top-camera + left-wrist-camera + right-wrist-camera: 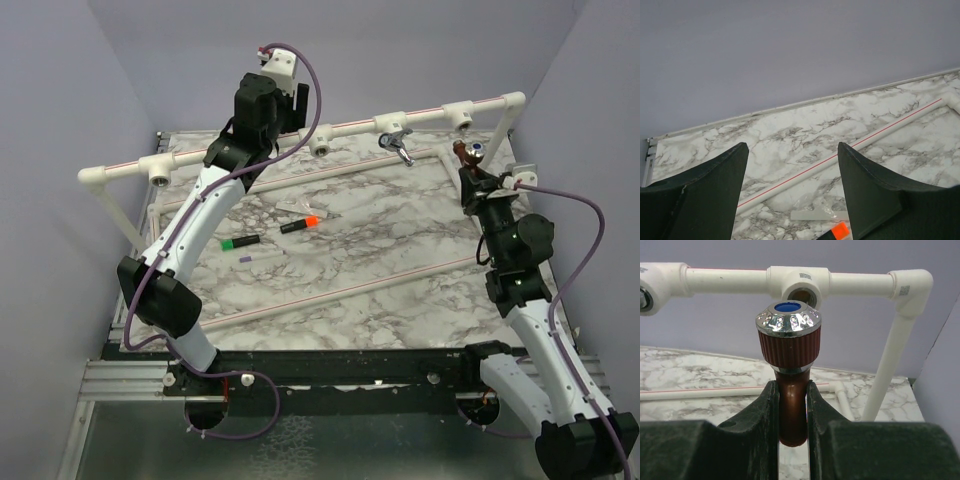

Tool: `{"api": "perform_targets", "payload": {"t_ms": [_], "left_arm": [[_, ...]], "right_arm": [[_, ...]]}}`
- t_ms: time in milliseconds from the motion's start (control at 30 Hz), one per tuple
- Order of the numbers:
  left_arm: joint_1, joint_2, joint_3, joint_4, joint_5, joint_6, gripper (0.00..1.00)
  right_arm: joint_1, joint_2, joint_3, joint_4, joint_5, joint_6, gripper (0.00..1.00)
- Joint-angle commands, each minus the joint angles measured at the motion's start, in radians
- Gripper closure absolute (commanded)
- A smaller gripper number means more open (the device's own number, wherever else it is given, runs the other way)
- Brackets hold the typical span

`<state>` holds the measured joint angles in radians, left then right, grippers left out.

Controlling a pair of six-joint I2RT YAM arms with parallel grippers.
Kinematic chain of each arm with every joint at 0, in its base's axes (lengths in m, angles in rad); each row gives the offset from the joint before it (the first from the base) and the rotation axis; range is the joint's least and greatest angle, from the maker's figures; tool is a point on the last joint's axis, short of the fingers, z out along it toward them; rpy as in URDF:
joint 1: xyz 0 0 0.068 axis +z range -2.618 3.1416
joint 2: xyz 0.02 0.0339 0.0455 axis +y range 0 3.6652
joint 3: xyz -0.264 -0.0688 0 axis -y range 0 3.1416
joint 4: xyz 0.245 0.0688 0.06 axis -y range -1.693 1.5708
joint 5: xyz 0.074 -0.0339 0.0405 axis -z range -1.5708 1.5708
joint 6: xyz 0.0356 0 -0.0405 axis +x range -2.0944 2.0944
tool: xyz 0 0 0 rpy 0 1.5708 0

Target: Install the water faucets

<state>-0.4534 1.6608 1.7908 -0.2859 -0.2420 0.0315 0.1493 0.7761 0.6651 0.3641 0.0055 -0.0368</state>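
Note:
My right gripper point(790, 385) is shut on the stem of the copper-coloured water faucet point(790, 410), whose ribbed knob with a chrome, blue-dotted cap point(788, 322) stands upright just in front of an open tee socket point(802, 295) on the raised white pipe. From above, this faucet point(466, 152) and the right gripper point(470, 178) sit below the rightmost tee point(461, 118). The silver faucet point(398, 143) hangs from a tee in the middle of the raised pipe point(350, 125). My left gripper point(792, 146) is open and empty, held high at the back left point(290, 108).
A marker with an orange cap point(300, 224) and one with a green cap point(240, 242) lie on the marble top point(400, 230). Thin white pipes point(330, 290) lie across it. A clear plastic bag point(825, 212) rests near the orange cap point(840, 231). Further tees point(322, 145) hang on the raised pipe.

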Motion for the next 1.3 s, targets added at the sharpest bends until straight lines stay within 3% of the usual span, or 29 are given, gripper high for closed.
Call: {"api": "perform_targets", "payload": {"t_ms": [0,500,1267], "left_arm": [[-0.01,0.003,-0.015,-0.031,-0.017,0.019,0.26],[-0.01,0.029,-0.005,-0.042,0.023,-0.002,0.26],[-0.01,0.04,-0.004,-0.047,-0.004,0.012,0.26]], "right_arm": [[-0.018,0.013,0.062,0.006,-0.091,-0.112,0.99],[-0.166,-0.021,0.014,0.025,-0.334,-0.007,1.0],[-0.169,-0.003,0.085,0.047,-0.29,-0.066,1.0]]}}
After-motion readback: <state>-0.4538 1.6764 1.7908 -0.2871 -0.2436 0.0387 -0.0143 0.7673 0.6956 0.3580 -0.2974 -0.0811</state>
